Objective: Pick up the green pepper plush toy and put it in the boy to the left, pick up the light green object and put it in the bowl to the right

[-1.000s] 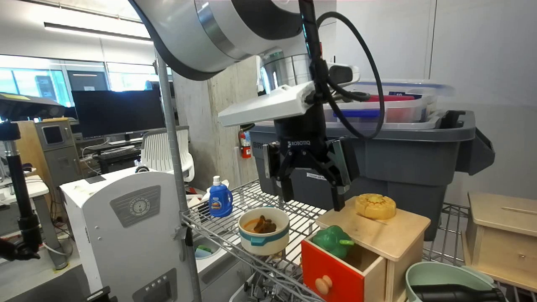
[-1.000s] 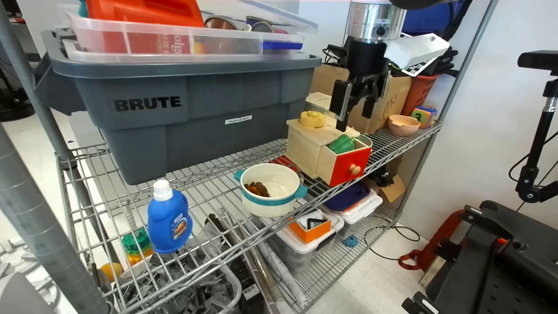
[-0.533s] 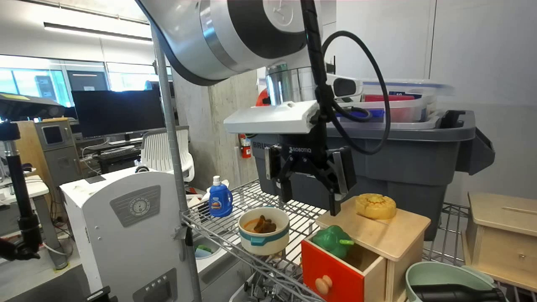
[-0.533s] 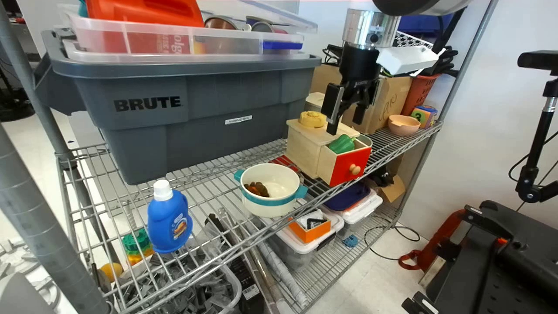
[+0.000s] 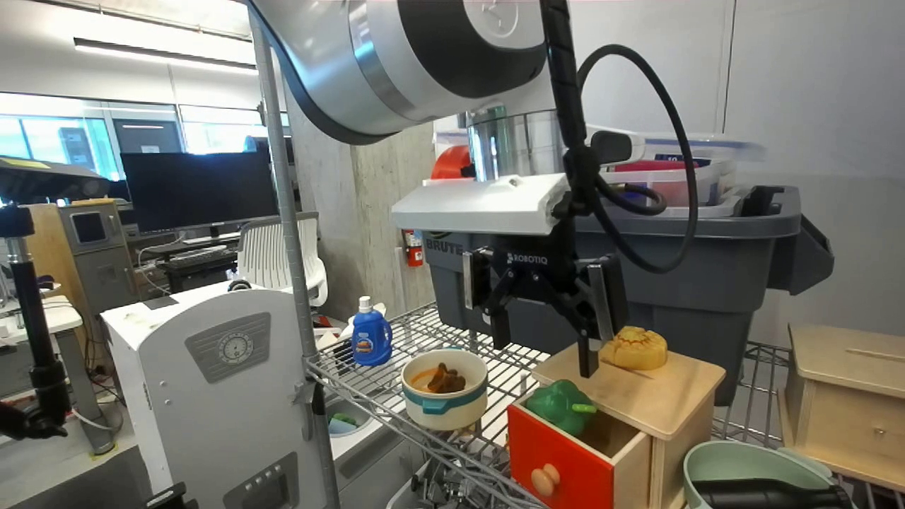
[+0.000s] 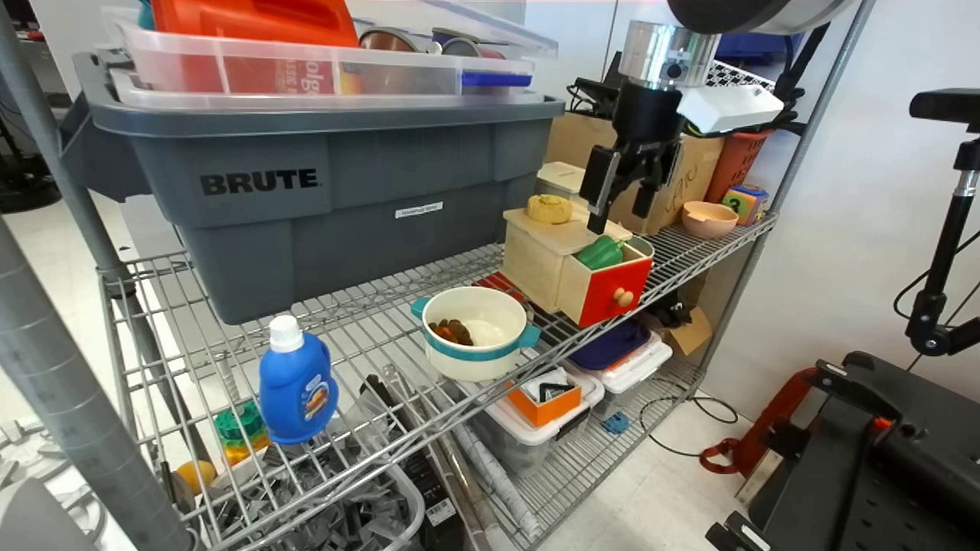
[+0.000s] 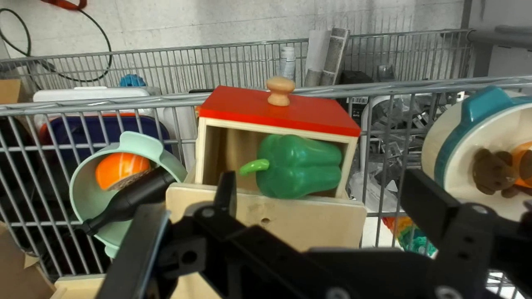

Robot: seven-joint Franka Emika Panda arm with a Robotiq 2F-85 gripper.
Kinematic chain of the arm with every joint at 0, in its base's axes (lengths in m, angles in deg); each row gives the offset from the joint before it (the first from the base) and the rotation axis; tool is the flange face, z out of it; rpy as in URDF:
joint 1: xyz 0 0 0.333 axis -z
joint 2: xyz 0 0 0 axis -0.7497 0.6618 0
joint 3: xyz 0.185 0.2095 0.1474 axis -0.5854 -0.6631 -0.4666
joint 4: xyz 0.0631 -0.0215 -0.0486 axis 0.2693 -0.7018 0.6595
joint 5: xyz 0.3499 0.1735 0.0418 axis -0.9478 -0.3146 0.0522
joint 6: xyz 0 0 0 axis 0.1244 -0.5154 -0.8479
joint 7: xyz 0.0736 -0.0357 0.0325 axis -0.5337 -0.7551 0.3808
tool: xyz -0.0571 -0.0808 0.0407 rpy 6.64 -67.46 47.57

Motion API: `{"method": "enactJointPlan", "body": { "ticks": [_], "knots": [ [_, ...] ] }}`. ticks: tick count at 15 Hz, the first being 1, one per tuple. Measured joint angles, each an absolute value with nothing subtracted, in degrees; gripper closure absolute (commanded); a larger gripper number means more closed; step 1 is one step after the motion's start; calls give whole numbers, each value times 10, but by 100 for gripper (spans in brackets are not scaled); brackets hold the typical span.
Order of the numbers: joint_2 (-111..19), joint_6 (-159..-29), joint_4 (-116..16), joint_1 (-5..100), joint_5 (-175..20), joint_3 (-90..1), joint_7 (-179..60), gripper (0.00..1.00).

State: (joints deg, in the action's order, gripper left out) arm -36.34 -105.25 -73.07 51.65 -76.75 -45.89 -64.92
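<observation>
I have my black two-fingered gripper (image 5: pixel 544 351) spread wide, higher than the red-fronted wooden drawer (image 7: pixel 274 109) where the glossy green bell-pepper toy (image 7: pixel 297 168) lies; only my wrist view shows the striped orange lump (image 7: pixel 120 170) inside the round pale-green bowl (image 7: pixel 88 197).

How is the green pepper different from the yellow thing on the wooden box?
The green pepper sits in the open drawer; the yellow thing sits on the wooden box. The green pepper has a light green stem; the yellow thing shows none. Both look grooved and rounded.
</observation>
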Motion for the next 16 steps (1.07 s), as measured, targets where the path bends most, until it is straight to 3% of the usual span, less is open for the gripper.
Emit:
{"method": "enactJointPlan", "body": {
  "ticks": [16],
  "knots": [
    [-334,-1052,-723,531,-774,-460,-650,0]
  ]
}}
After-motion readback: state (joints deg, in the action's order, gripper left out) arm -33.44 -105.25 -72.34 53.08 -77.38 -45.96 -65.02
